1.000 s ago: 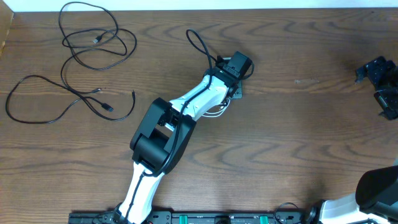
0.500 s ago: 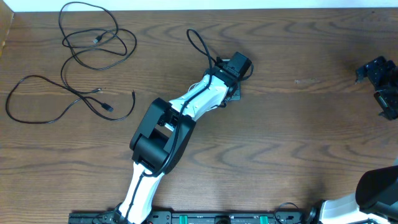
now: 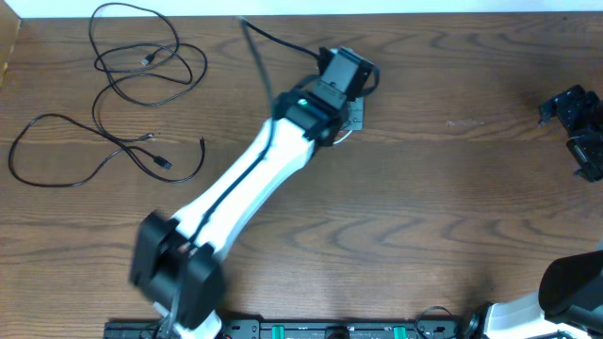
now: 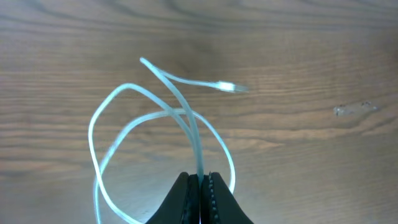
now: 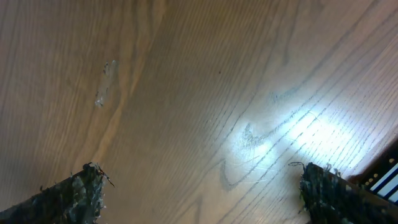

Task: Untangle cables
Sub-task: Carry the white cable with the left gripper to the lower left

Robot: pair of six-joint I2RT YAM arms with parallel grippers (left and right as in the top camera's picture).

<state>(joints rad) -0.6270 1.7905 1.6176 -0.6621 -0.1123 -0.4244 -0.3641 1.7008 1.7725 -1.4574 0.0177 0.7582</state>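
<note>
My left gripper is shut on the white cable, which hangs in loops below it with its plug end free above the wood. In the overhead view the left gripper is at the table's upper middle and only a bit of white cable shows beside it. Two long black cables lie at the far left: one looped at the back, one nearer. They overlap near the middle. My right gripper is open and empty over bare wood, at the right edge in the overhead view.
The left arm stretches diagonally from the front edge to the upper middle. Its own thicker black cable arcs up behind the wrist. The table's back edge runs along the top.
The left arm has stretched out and its wrist has shifted slightly up and left with the white cable in its jaws. The black cables and the right arm have not moved.
</note>
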